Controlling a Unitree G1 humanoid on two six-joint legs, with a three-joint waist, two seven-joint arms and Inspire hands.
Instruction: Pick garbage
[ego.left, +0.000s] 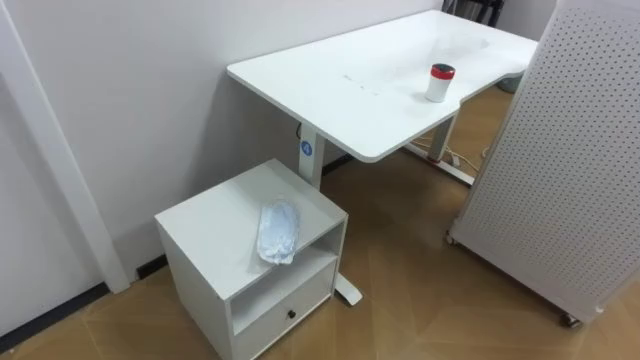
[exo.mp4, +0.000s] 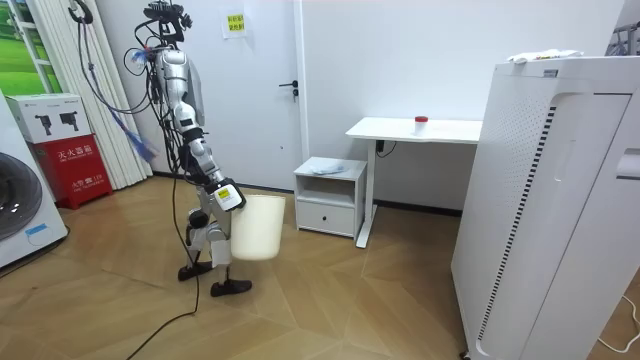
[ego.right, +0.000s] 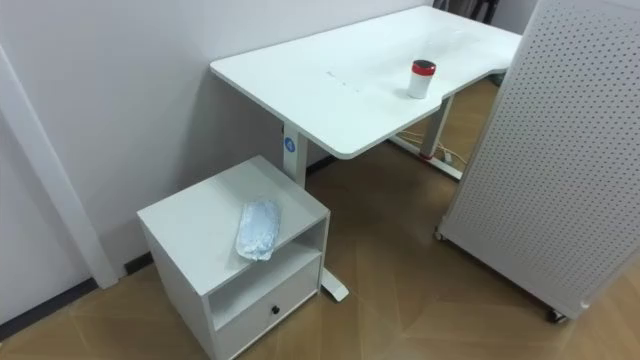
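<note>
**Inspector A:** Where is the item?

**Inspector B:** The wrapper (ego.left: 278, 231), a crumpled pale film, lies flat on top of the cabinet (ego.left: 205, 235). It is toward the front right, and its near end reaches the front edge above the open shelf. Nothing touches it.

**Inspector A:** And its position relative to the robot's fingers?

**Inspector B:** Well apart. In the room view the robot stands on the floor some way short of the cabinet and faces it. Its right hand (exo.mp4: 224, 196) is low, at the rim of a pale bin (exo.mp4: 258, 232). The hand is gripping the bin.

**Inspector A:** Hazards?

**Inspector B:** There are four, all as a matter of judgement.
- The film looks light and sits at the edge, so a brushing approach could sweep it to the floor or into the shelf.
- Crumpled film gives little to hold, and a shallow pinch may slip.
- The bin is carried in front and could strike the cabinet on the walk-in.
- The worktop (ego.left: 340, 90) overhangs just beside the cabinet, so a high reach risks its edge.

**Inspector A:** Anything else?

**Inspector B:** A red-lidded cup (ego.left: 440, 83) stands on the worktop. Whether it also counts as garbage is unclear.
</note>
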